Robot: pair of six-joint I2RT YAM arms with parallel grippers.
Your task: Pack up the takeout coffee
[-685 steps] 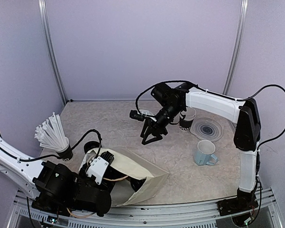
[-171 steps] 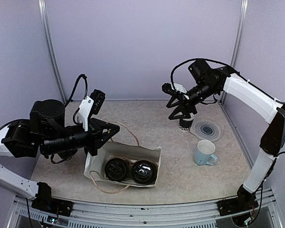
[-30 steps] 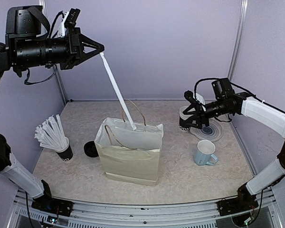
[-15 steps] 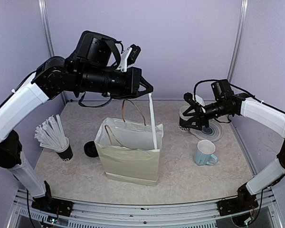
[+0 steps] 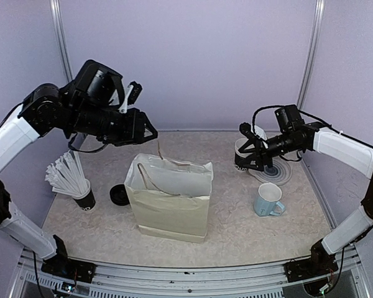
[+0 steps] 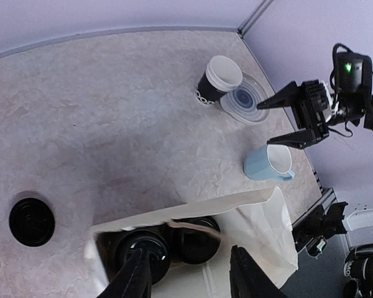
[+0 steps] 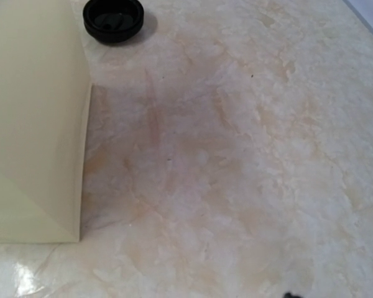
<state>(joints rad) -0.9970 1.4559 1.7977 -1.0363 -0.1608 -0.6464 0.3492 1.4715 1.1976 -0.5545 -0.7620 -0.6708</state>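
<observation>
Step in hand: loading the paper bag (image 5: 168, 202), which stands upright at the middle of the tabletop (image 5: 236, 239), nearer the front edge. The left wrist view looks down into it: two lidded cups (image 6: 142, 251) sit side by side on the bottom, touching.

The left gripper (image 5: 148, 132) hangs over the bag's far left rim. Its fingers (image 6: 138, 279) are spread with nothing between them, so it is released. One bag handle loops up just below it.

One open cup (image 6: 216, 77), black with a white inside and no lid, stands near the far right corner. It touches a clear round disc (image 6: 244, 100) on its right. The right gripper (image 6: 263, 126) is close to this cup, jaws parted and empty. From the top view it looks almost on the cup, but the left wrist view shows a gap, so there is no grasp.

A loose black lid (image 5: 119, 194) lies flat just left of the bag, toward the left edge. A cup of white sticks (image 5: 69, 180) stands further left. A light-blue mug (image 5: 269, 200) sits in front of the disc, on the right side.

Progress, as a judgement: two coffees packed, one left out and uncovered.

Next move probably calls for:
- bringing the lid and the open cup together, since they are well apart on opposite sides of the bag
- a level grip on the cup wall, not crushing the paper
- lowering it straight through the bag mouth beside the other two; room there looks tight
- keeping the soft bag rim and handles clear of the path
</observation>
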